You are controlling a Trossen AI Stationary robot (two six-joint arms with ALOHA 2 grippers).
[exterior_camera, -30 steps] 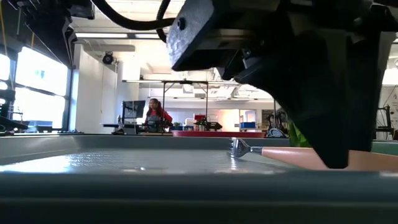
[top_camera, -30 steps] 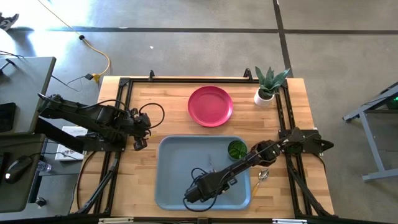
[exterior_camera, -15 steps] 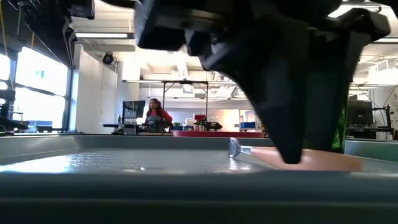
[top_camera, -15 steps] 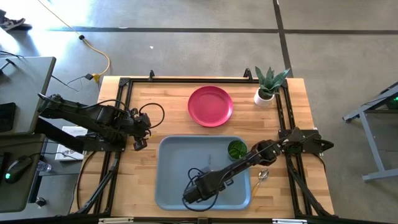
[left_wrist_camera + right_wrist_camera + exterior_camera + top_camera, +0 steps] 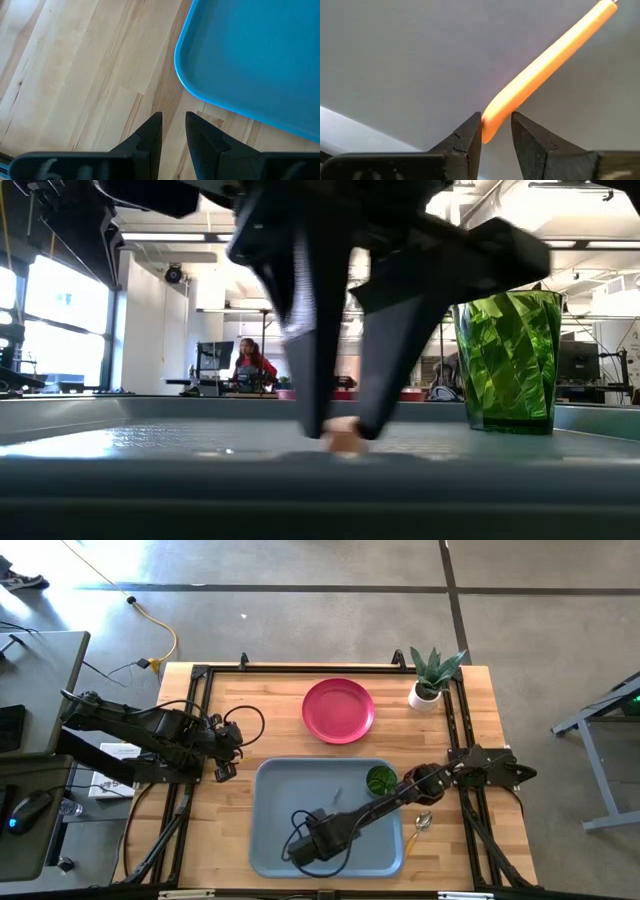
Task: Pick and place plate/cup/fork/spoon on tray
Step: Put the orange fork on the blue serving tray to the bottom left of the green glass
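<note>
The grey-blue tray [image 5: 270, 830] lies at the table's near middle. My right gripper [image 5: 298, 850] reaches over it and is shut on the fork's orange-tan handle [image 5: 545, 55]. The tines' end shows beside the arm [image 5: 336, 798]. The green cup [image 5: 380, 780] stands upright in the tray's far right corner and shows in the low view [image 5: 505, 360]. The pink-red plate [image 5: 338, 710] lies flat on the wood beyond the tray. The spoon [image 5: 422, 823] lies on the wood right of the tray. My left gripper [image 5: 224, 752] is part open and empty above the wood by the tray's far left corner [image 5: 200, 85]. My right gripper pinches the free end of the fork's handle [image 5: 492, 117] between its two fingertips [image 5: 375, 420]. The fingers come from above, pointing down, and lie across the handle. The handle's end [image 5: 345, 440] sits low on the tray floor, and the handle runs away from the fingers along the tray.
A white pot with a green plant [image 5: 428, 690] stands at the far right of the table. A black frame rail [image 5: 200, 720] runs along the table's edges. A person shows far off in the room behind [image 5: 250, 365].
My right gripper has gone toward the table's left edge over the tray, keeping hold of the fork's handle. The fork has turned about on the tray floor: its handle end has swung left with the gripper. The cup, earlier hidden in the low view, now shows.
</note>
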